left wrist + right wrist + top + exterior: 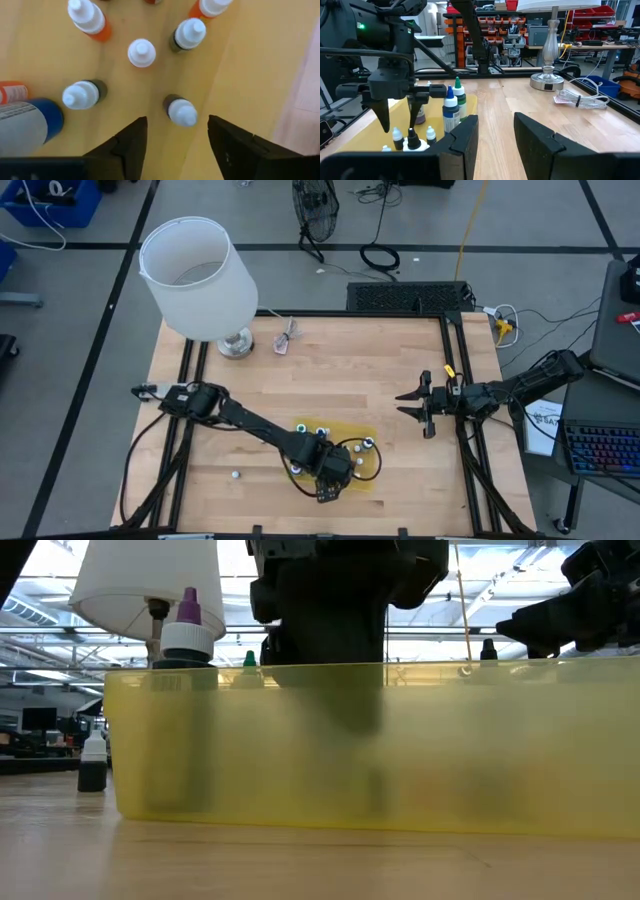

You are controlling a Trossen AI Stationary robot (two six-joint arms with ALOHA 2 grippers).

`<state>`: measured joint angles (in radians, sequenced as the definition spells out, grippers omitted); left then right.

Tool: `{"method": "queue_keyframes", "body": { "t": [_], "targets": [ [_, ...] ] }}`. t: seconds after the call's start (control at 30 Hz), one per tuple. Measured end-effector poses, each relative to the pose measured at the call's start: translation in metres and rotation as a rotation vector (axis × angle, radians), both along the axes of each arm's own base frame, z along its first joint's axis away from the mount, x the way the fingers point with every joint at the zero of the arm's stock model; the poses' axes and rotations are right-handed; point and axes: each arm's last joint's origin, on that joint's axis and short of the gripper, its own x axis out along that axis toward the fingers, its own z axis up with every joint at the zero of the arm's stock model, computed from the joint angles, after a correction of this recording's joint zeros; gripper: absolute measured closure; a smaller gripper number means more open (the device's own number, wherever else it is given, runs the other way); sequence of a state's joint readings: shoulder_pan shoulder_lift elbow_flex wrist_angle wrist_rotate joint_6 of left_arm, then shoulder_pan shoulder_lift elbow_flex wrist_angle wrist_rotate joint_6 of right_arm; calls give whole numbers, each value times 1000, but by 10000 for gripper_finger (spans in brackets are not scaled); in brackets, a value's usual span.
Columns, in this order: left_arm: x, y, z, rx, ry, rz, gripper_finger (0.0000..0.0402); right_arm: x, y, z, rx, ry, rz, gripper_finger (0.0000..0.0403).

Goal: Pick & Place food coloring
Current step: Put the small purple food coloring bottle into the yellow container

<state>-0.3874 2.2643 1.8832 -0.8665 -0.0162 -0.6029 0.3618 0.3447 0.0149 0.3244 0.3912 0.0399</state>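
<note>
Bottle (181,110), small, dark-bodied w/ white cap, stands upright in translucent yellow plastic tray (366,432) on wooden desk (330,370), just under left gripper (176,134), jaws open astride it. Advise: lift straight, avoid neighbouring bottles. Right gripper (418,405) idle well apart, jaws part-open, empty.

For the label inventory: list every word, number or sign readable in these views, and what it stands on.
No text can be read.
Blue bottle: printed label, too blurred.
Orange bottle: print, too blurred.
White sheet beside the table: dark marking, too small.
</note>
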Motion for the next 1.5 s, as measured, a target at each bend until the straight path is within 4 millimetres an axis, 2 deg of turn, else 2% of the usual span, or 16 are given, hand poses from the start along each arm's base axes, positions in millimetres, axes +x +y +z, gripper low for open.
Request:
{"method": "queue_keyframes", "body": {
  "t": [0.2, 0.37, 0.53, 0.73, 0.83, 0.97, 1.13, 1.27, 1.4, 1.5],
  "targets": [
    [-3, 1, 21, -48, -33, -20, 176, 0, 0, 0, 0, 0, 0, 289],
    [-14, 6, 58, -40, -109, -9, 181, 0, 0, 0, 0, -1, 0, 289],
    [-47, 9, 98, 78, -93, 37, 193, 0, 0, 0, 0, 0, 0, 289],
    [-98, 8, 119, 305, 42, 233, 213, 0, 0, 0, 0, 0, 0, 289],
    [-110, 7, 114, 319, 93, 308, 221, 0, 0, 0, 0, -1, 0, 289],
    [-121, 9, 97, 312, 179, 334, 226, 0, 0, 0, 0, 0, 0, 289],
    [-139, 28, 66, 335, 294, 403, 219, 0, 0, 0, 0, 0, 0, 289],
    [-150, 42, 50, 266, 262, 436, 210, 0, 0, 0, 0, -1, 0, 289],
    [-158, 53, 42, 206, 203, 468, 200, 0, 0, 0, 0, -1, 0, 289],
    [-165, 61, 33, 187, 237, 507, 188, 0, 0, 0, 0, -1, 0, 289]
  ]
}}
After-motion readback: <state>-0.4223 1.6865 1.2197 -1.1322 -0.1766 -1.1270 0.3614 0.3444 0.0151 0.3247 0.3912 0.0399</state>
